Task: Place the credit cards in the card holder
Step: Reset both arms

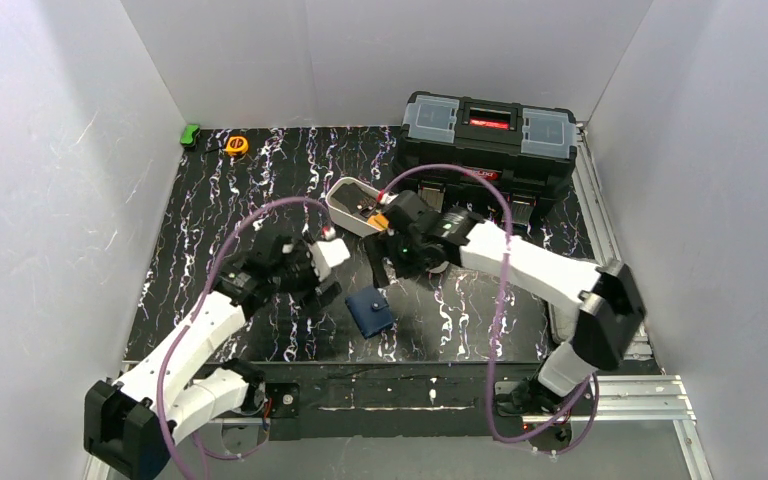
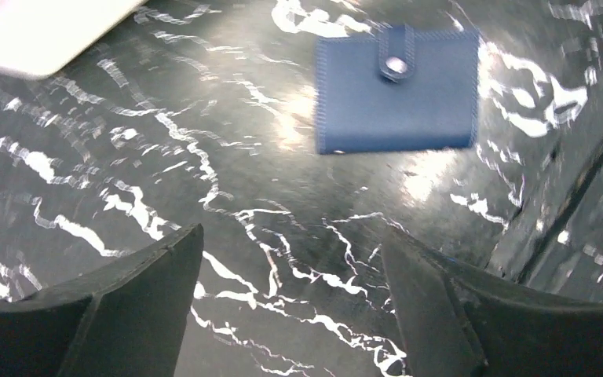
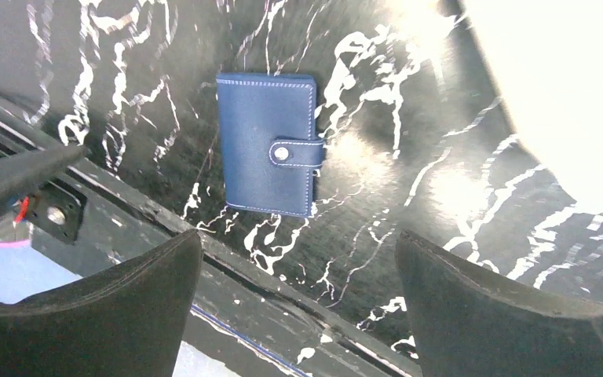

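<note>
The card holder is a navy wallet lying flat on the black marbled table, closed with its snap tab fastened. It also shows in the left wrist view and the right wrist view. An orange-yellow item shows around the middle of the white tray, partly hidden by the right arm. My left gripper hovers open just left of the wallet with nothing between its fingers. Above and behind the wallet, my right gripper is also open and holds nothing.
A big black toolbox stands at the back right. A yellow tape measure and a small green object lie at the back left. The metal front rail runs close below the wallet. White walls enclose the table.
</note>
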Tool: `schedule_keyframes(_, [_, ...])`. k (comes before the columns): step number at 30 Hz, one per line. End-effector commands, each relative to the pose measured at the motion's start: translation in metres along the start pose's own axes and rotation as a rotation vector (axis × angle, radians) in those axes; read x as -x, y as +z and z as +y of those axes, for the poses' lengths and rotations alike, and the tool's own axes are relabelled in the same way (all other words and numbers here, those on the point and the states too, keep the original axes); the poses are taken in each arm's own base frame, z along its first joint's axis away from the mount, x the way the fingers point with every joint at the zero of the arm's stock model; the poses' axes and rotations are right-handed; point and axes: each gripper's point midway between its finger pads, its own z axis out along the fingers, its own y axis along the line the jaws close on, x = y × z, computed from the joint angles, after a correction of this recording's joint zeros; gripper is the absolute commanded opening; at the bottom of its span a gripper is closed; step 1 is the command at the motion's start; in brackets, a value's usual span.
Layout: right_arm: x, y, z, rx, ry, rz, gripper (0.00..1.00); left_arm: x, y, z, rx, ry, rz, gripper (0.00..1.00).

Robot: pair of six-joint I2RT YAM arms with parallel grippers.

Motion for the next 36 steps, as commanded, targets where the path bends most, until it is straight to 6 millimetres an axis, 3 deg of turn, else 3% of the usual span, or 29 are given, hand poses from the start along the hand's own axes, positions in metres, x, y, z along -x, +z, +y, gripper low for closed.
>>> schedule_keyframes(1, [0.022,-0.049,-0.03,-0.091,0.031,-0.168,0.98,0.019,-0.027,0.028,0.074,-0.273,-0.027,0.91])
schedule_keyframes(5, [0.032,-0.085,-0.083,-0.172,0.157,-0.297,0.98,0.018,-0.046,0.062,0.138,-0.485,-0.031,0.98])
schedule_keyframes(7, [0.032,-0.105,-0.12,-0.213,0.264,-0.386,0.98,0.012,-0.053,0.083,0.191,-0.588,-0.038,0.98])
schedule_keyframes(8, [0.032,-0.116,-0.151,-0.272,0.35,-0.439,0.98,0.007,-0.056,0.092,0.217,-0.629,-0.04,0.98])
schedule_keyframes(12, [0.001,-0.143,-0.251,-0.539,0.596,-0.622,0.98,-0.019,-0.067,0.133,0.341,-0.8,-0.083,0.98])
schedule_keyframes(15, [-0.019,-0.165,-0.301,-0.788,0.591,-0.764,0.98,-0.039,-0.065,0.149,0.398,-0.875,-0.105,0.98])
schedule_keyframes(18, [-0.026,-0.177,-0.326,-0.953,0.512,-0.853,0.98,-0.057,-0.055,0.156,0.453,-0.879,-0.106,0.98])
schedule_keyframes(21, [-0.03,-0.178,-0.341,-1.011,0.519,-0.932,0.98,-0.064,-0.046,0.16,0.493,-0.858,-0.159,0.98])
schedule_keyframes(31, [-0.029,-0.125,-0.372,-1.002,0.432,-0.987,0.98,-0.081,-0.017,0.188,0.603,-0.793,-0.319,0.98])
schedule_keyframes(36, [-0.014,-0.12,-0.38,-0.988,0.409,-1.002,0.98,-0.088,-0.008,0.193,0.662,-0.725,-0.408,0.98])
